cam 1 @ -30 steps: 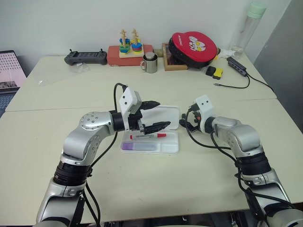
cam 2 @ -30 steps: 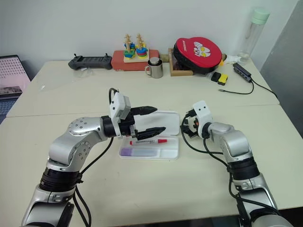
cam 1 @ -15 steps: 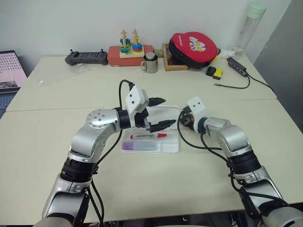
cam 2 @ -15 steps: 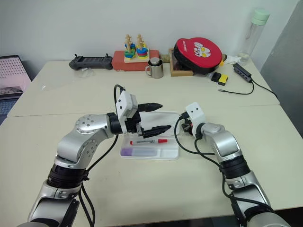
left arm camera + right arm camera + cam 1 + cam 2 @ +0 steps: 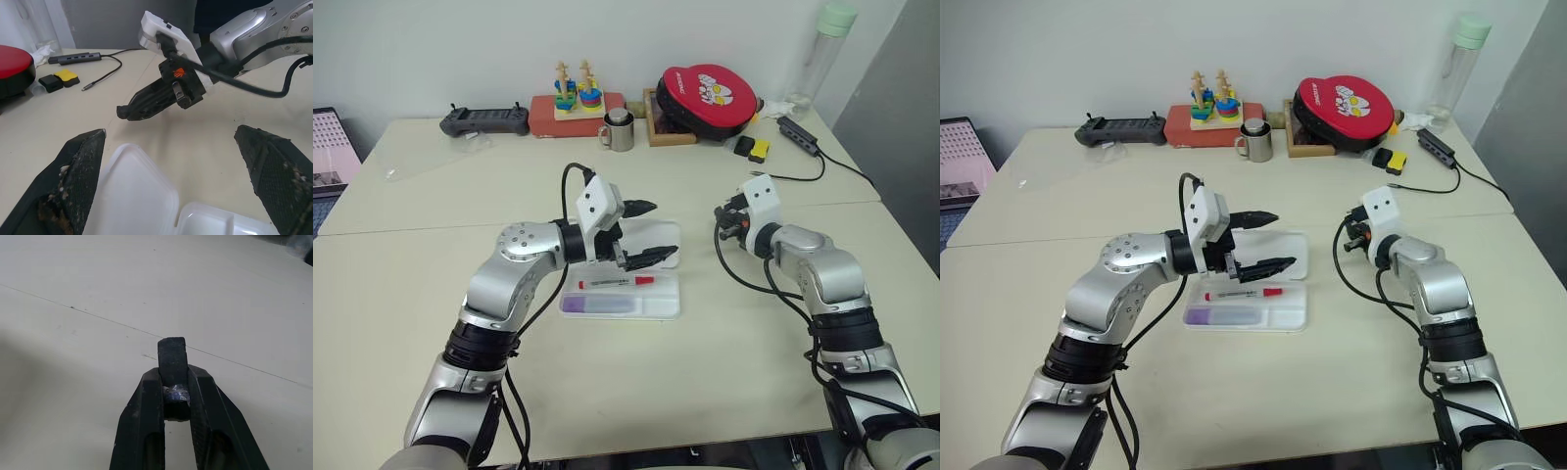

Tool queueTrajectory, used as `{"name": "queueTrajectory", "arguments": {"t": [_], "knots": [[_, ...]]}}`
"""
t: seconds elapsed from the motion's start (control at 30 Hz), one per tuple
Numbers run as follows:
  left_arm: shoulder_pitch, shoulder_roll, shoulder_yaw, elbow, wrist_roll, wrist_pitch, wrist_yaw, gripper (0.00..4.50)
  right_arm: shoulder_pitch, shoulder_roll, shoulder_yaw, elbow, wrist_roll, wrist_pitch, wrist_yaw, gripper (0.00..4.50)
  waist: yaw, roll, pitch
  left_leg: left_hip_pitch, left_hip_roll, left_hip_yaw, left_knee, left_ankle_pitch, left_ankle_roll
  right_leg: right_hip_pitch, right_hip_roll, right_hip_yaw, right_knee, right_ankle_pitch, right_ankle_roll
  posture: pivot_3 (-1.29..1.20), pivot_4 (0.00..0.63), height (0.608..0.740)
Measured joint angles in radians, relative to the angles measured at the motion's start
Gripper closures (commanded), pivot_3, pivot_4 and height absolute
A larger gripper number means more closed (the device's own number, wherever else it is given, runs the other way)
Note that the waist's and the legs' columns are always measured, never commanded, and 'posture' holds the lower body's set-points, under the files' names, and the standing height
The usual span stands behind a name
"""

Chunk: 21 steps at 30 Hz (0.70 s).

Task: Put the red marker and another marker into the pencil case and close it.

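Both markers sit in the pencil case [image 5: 622, 294] below the wide-open left claw [image 5: 649, 233]; lid unclosed. Right claw [image 5: 128, 111] pinches a small black object [image 5: 172, 357].

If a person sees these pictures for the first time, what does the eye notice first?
Probably the open white pencil case in the middle of the table, with the red marker and the lilac marker lying in its tray. The left end effector hovers wide open over the lid, and the right end effector pinches a small black object.
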Motion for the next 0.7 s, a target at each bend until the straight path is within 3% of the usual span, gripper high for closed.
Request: {"name": "queueTrajectory", "arguments": {"t": [0.23, 0.37, 0.57, 0.7], "knots": [[0.086, 0.11, 0.051, -0.078, -0.05, 0.035, -0.049, 0.0, -0.005, -0.049, 0.025, -0.276, 0.185, 0.035, 0.225, 4.19, 0.007, 0.0, 0.0, 0.0, -0.001, -0.002, 0.0, 0.0, 0.0, 0.002, 0.0, -0.001, -0.001, 0.0, 0.0, 0.0, 0.15, 0.74], [0.195, 0.219, 0.097, -0.114, -0.067, 0.044, -0.095, 0.0, 0.043, -0.144, 0.176, -0.412, 0.218, 0.105, 0.32, 4.19, 0.01, 0.0, 0.0, 0.0, -0.001, -0.002, 0.0, 0.0, 0.0, 0.002, 0.0, -0.002, -0.001, 0.0, 0.0, 0.0, 0.15, 0.74], [0.304, 0.293, 0.14, -0.169, -0.092, 0.056, -0.14, 0.0, 0.077, -0.17, 0.364, -0.396, 0.141, 0.095, 0.34, 4.19, 0.015, 0.0, 0.0, 0.0, -0.001, -0.002, 0.0, 0.0, 0.0, 0.002, 0.0, -0.002, -0.002, 0.0, 0.0, 0.0, 0.15, 0.74], [0.339, 0.304, 0.147, -0.203, -0.105, 0.056, -0.15, 0.0, 0.079, -0.166, 0.391, -0.354, 0.109, 0.072, 0.343, 4.19, 0.016, 0.0, 0.0, 0.0, -0.001, -0.002, 0.0, 0.0, 0.0, 0.002, 0.0, -0.002, -0.002, 0.0, 0.0, 0.0, 0.15, 0.74]]}}
